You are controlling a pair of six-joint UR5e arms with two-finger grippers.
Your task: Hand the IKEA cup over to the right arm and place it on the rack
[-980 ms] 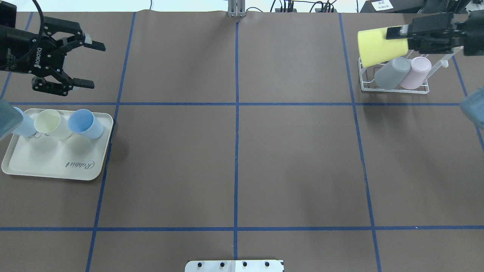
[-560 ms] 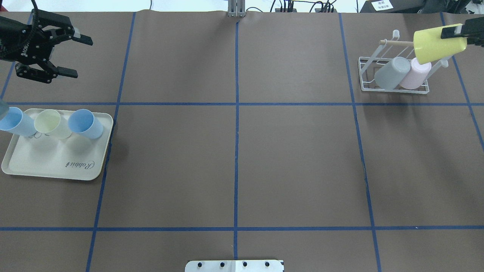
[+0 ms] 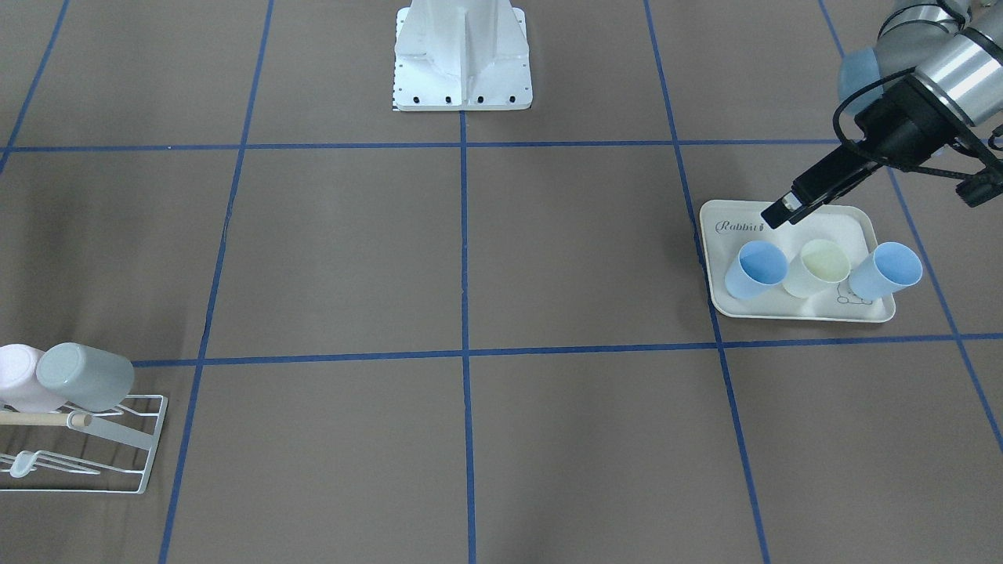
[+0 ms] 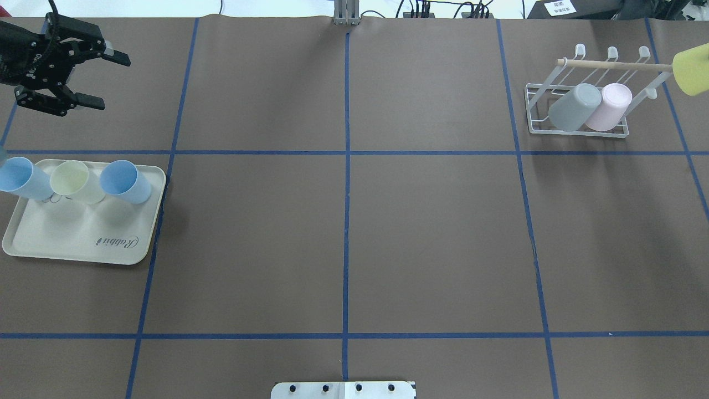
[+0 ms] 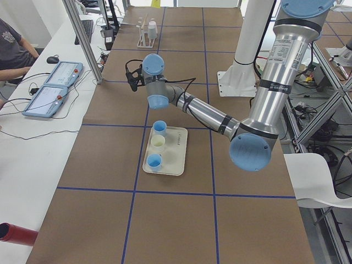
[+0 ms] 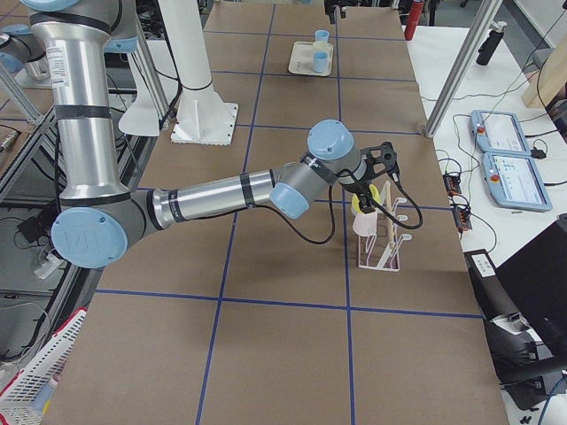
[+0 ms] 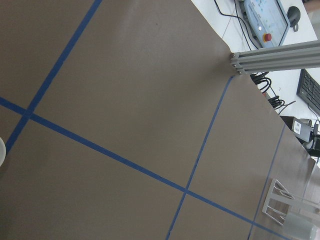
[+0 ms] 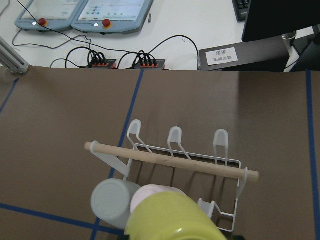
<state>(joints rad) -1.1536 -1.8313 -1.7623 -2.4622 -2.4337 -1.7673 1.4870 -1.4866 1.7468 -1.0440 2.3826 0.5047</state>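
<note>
Overhead: the left claw (image 4: 111, 81) is seen spread wide, empty, by the surface's (image 4: 343, 244) far left edge. The cup (image 4: 692, 69) is cut by the right edge, beside the rack (image 4: 579, 133). Right side: the right claw (image 6: 370, 188) is seen near the rack; its grip cannot be told.

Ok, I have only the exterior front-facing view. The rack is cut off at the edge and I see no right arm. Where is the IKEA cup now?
Observer: The overhead view shows the yellow cup in the air at the right end of the rack, not yet set on it.
Operator: Does the rack hold more than the two cups I see?
Observer: No. The right wrist view shows the whole rack, with only the grey cup and the pink cup.
Operator: And is the left pincer open?
Observer: Yes. From overhead the left pincer is open and empty, beyond the tray.
</note>
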